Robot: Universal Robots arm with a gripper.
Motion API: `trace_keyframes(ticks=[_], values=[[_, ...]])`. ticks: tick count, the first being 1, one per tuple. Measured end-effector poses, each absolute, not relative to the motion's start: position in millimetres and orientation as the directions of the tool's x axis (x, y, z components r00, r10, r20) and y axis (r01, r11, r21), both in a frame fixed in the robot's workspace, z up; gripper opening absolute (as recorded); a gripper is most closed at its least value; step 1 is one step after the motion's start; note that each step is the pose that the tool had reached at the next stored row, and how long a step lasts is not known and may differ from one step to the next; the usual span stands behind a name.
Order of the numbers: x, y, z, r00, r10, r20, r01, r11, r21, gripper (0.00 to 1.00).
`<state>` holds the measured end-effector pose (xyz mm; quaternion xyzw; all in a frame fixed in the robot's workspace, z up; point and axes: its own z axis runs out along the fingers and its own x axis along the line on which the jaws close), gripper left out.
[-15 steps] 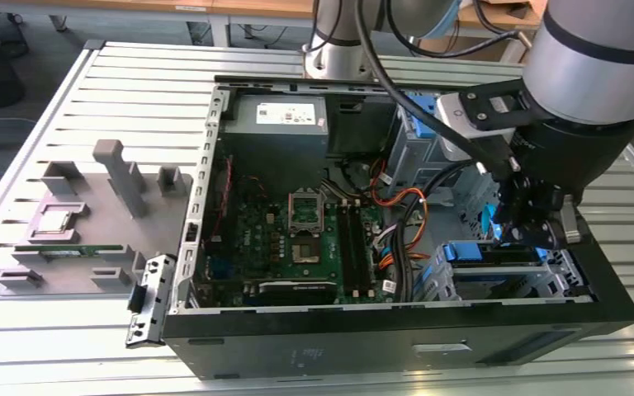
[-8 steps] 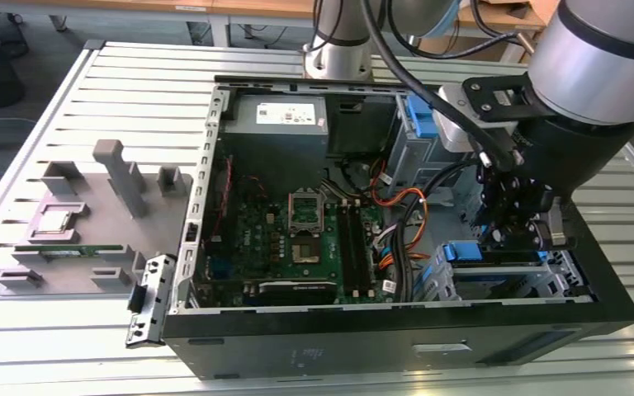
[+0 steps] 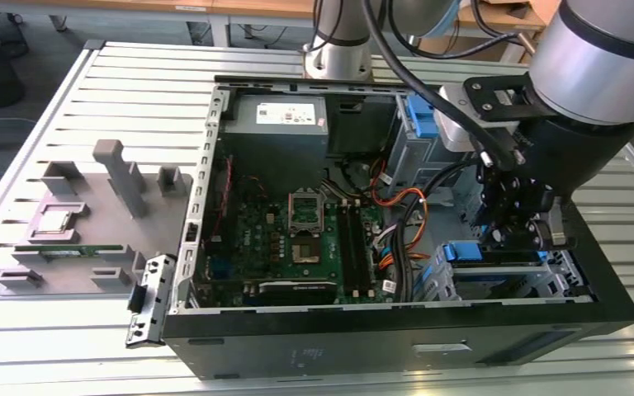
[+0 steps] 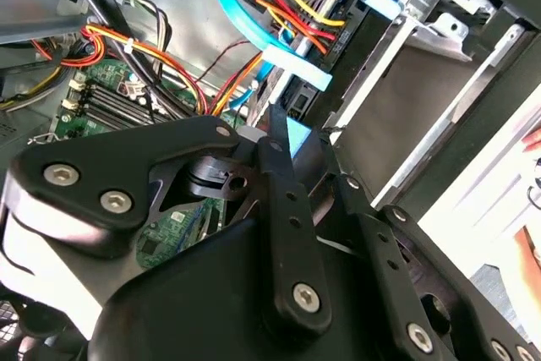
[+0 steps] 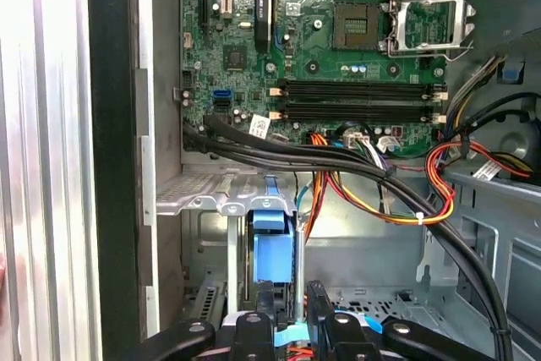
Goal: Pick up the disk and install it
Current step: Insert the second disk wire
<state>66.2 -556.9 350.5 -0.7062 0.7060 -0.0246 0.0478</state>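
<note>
The disk (image 5: 297, 270) stands on edge in the drive cage (image 3: 548, 276) at the front corner of the open computer case (image 3: 405, 330), on the exterior view's right. In the first wrist view it is a thin silver edge with its blue carrier rail (image 5: 272, 255) beside it. The same blue rail (image 3: 466, 250) pokes out of the cage in the exterior view. My gripper (image 3: 521, 239) reaches down into the cage, and its black fingers (image 5: 317, 306) are shut on the disk. In the second wrist view the gripper (image 4: 283, 128) closes on a patch of blue carrier (image 4: 302, 137).
Black, orange and red cables (image 5: 372, 183) and a blue flat cable (image 4: 254, 31) cross close to the cage. The motherboard (image 3: 295, 239) and power supply (image 3: 284, 115) occupy the rest of the case. On the exterior view's left, a grey fixture (image 3: 86, 223) holds small parts.
</note>
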Motion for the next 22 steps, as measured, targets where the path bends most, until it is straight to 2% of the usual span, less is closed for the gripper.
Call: trace_keyframes(ticks=[22], values=[[119.6,-556.8,350.5,0.000,-0.999,-0.033,-0.998,0.002,-0.063,0.30]])
